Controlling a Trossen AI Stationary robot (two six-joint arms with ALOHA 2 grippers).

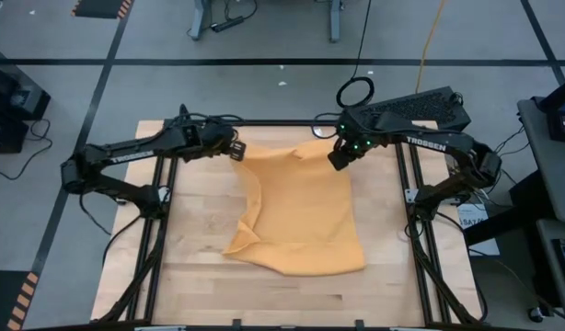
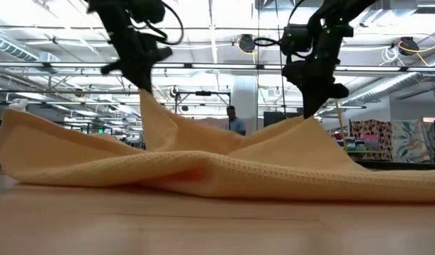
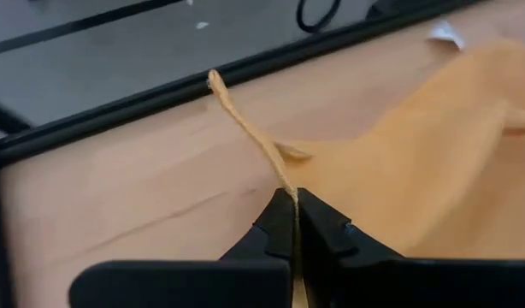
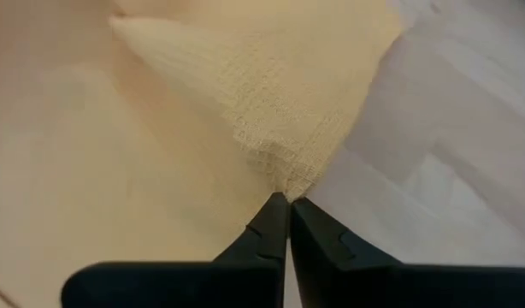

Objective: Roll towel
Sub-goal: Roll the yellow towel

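The mustard-yellow towel (image 1: 305, 216) lies spread on the wooden table (image 1: 200, 276). Its near part rests flat, and its left edge (image 1: 250, 216) is curled over on itself. Both far corners are raised off the wood. My left gripper (image 1: 238, 150) is shut on the far left corner and my right gripper (image 1: 338, 162) on the far right corner. In the low view the cloth (image 2: 217, 170) rises in two peaks to my left gripper (image 2: 143, 91) and my right gripper (image 2: 307, 117). My left gripper pinches the towel's far left corner edge (image 3: 285, 185) between its two shut fingers, slanting down from the table's left. The cloth runs on past the fingers as a thin upright strip (image 3: 237, 111). That corner is lifted, and the rest trails down onto the table. My right gripper pinches the tip of the towel's far right corner (image 4: 284, 181) between its shut fingers, coming from above and pointing steeply down. The cloth fans out below the fingers in a cone. The corner is lifted clear of the wood, and the cloth slopes down to the table.
Black frame rails (image 1: 163, 211) run along the table's left and right sides and its far edge. A black flat device (image 1: 420, 108) and a cable loop (image 1: 356, 92) lie beyond the far edge. Bare wood shows left of the towel and near the front edge. A person (image 2: 235, 120) stands far behind.
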